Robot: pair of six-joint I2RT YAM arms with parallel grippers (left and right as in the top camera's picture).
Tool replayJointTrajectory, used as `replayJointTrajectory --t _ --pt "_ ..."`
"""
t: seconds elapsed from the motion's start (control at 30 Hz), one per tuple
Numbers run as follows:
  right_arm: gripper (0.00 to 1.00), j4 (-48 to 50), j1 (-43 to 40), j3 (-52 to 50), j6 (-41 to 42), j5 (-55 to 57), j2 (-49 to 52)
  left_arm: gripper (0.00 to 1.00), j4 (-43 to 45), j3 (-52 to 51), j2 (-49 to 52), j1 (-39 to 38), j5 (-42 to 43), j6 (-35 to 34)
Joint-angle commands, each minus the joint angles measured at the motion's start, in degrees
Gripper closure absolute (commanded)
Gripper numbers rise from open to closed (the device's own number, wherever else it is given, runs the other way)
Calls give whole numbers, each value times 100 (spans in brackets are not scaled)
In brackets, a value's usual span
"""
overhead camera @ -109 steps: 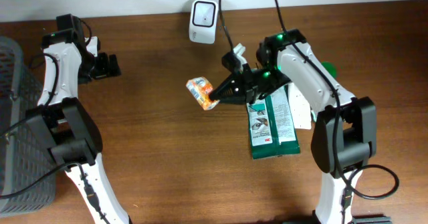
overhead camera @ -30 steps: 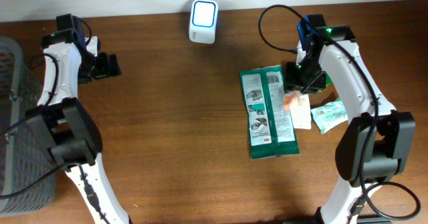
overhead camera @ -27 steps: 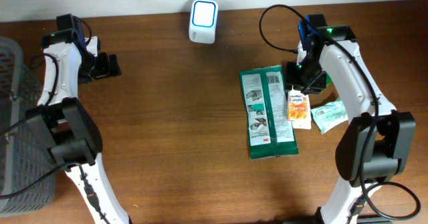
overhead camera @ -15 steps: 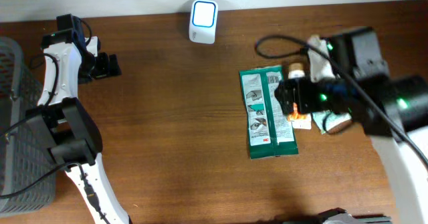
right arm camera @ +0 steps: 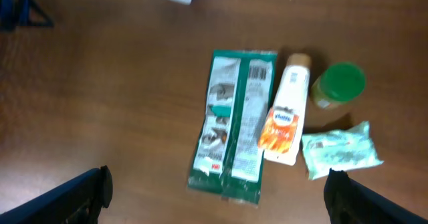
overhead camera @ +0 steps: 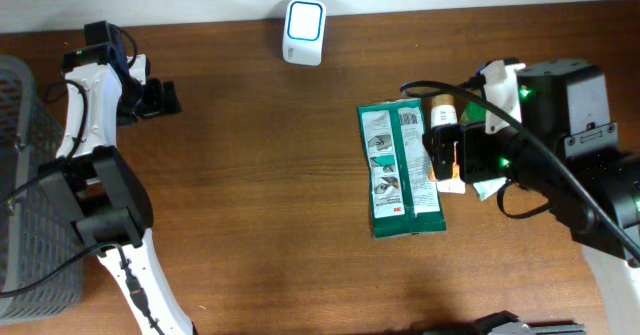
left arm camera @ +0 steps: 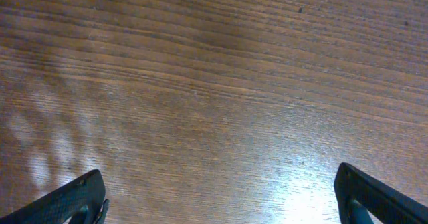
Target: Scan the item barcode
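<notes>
Tube (right arm camera: 283, 120): lying on surface (right arm camera: 100, 83), between packet (right arm camera: 234, 127) and jar (right arm camera: 341, 83), well below right tool (right arm camera: 217, 200)
Right tool: wide, empty
Left tool (left arm camera: 221, 200): wide, empty

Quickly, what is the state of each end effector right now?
Left end effector: open, holding nothing.
Right end effector: open, holding nothing.

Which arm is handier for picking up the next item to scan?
Right: the right gripper hangs open over the packet, tube and jar; the left gripper sits far away over bare table.
</notes>
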Motion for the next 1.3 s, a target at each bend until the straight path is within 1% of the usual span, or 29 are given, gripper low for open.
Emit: replayJointTrajectory --t 0.0,0.07,0.2,0.27,0.3,0.4,0.5,0.57,0.73,1.03,1.27 --pt "2 616 50 -225 -50 684 -260 1 9 46 -7 28 39 90" --pt "2 1469 -173 -951 -385 640 -638 1 9 46 -7 28 39 90" --pt "2 4019 -719 -3646 -431 595 -2100 1 9 46 -7 28 39 90" --pt "2 5512 -890 -5353 -433 452 -3241 1 9 46 -7 31 39 90" --pt "2 6013 -894 -5969 -431 450 -3687 1 9 46 -7 28 39 90" --pt "2 7379 -1060 -8059 -431 87 -5377 1 9 46 -7 31 39 90" --pt "2 7842 -1178 -9232 -411 -116 -6448 1 9 46 -7 31 39 90" --pt "2 7875 -1176 -9569 -411 -131 -6756 1 9 46 -7 31 39 90" --pt "2 7873 -1176 -10028 -409 -179 -7042 1 9 46 -7 31 39 90" --pt "2 7436 -1172 -10028 -413 -170 -7121 1 9 46 -7 31 39 90" --pt "2 7436 -1172 -10028 -413 -151 -7121 1 9 46 -7 28 39 90"
